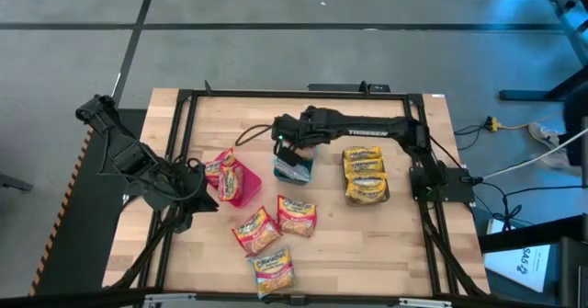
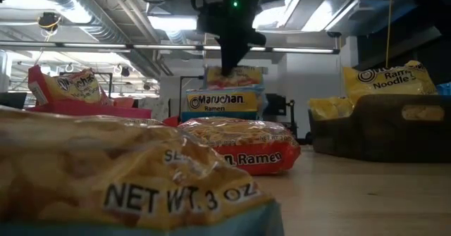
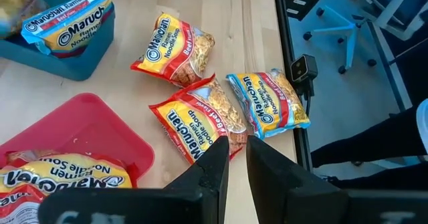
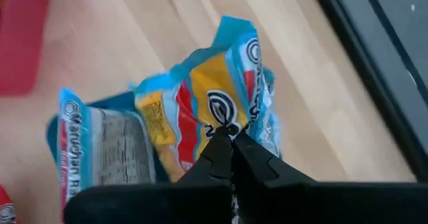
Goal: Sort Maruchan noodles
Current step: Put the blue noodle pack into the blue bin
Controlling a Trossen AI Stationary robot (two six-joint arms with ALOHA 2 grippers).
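Held packet: a light-blue ramen packet [image 4: 221, 90] is being pinched by its edge, hanging directly over the teal bin [image 1: 294, 168] near the table's middle.
Right gripper: the right gripper [image 4: 231, 138] is reaching in above the teal bin, fingers pressed together on the packet's crinkled edge.
In the bin: a second blue packet [image 4: 93, 154] is standing inside the teal bin, beside the held one.
Only from the wrist: the right wrist view is showing the pinch itself; from above, the arm is hiding it.
Only from table height: the low view is showing the packet dangling under the gripper.
Other packets: two loose red packets [image 1: 296, 215] and a loose light-blue one are lying nearer the front edge than the teal bin; yellow packets [image 1: 365, 174] are sitting to its right.
Pink bin: the pink bin [image 1: 241, 187] is sitting left of the teal bin.
Left gripper: the left gripper [image 3: 232, 160] is hovering by the pink bin, fingers slightly parted, holding nothing.
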